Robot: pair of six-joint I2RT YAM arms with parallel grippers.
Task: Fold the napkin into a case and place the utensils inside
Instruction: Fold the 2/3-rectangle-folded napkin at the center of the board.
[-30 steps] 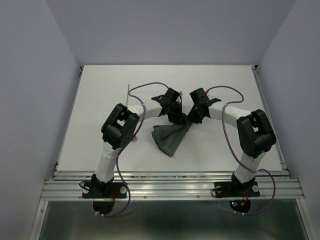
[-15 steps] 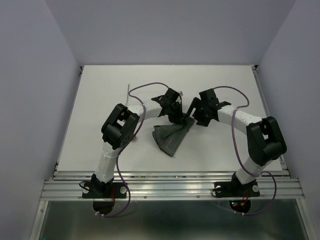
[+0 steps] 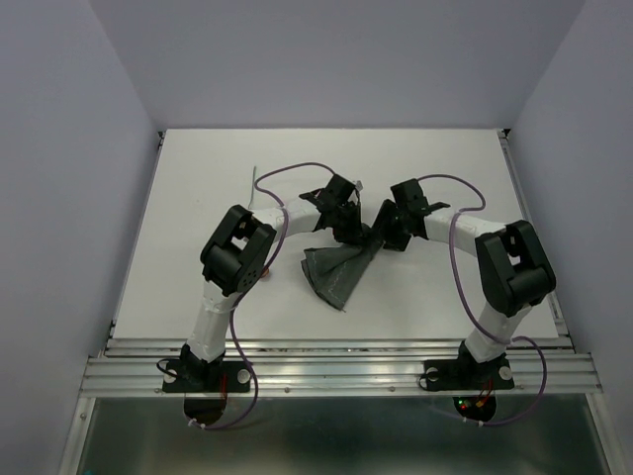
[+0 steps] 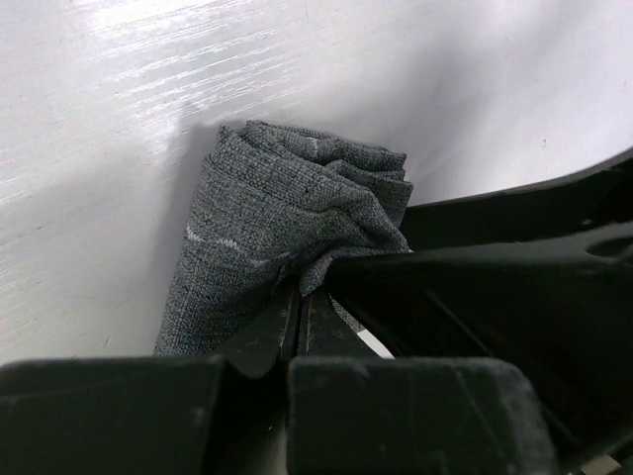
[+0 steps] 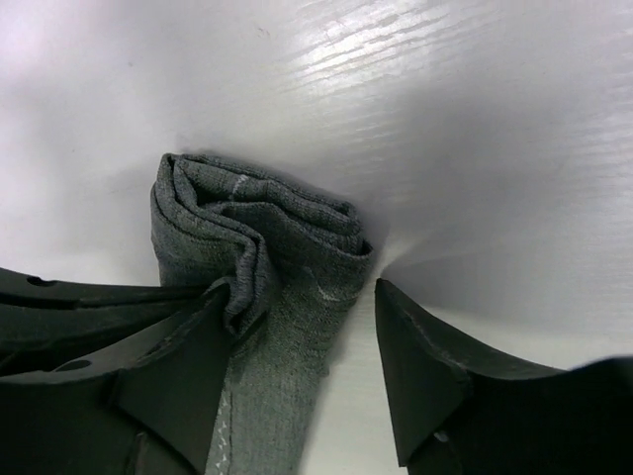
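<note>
Bright even light, glare streaks on table [image 5: 415, 59], soft shadow around napkin [image 5: 267, 237]

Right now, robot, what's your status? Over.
Left gripper shut on the napkin. Right gripper open, jaws astride its bunched end. Napkin crumpled, not neatly folded. Both grippers crowd that end.

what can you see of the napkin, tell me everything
The napkin is dark grey woven cloth with pale stitched seams, bunched into rumpled layered folds, not flat. It lies near the middle of the white table, wider toward the near side, narrowing to its far end. The left pincer is shut on that end; the open right pincer straddles it, one finger against the cloth.
</note>
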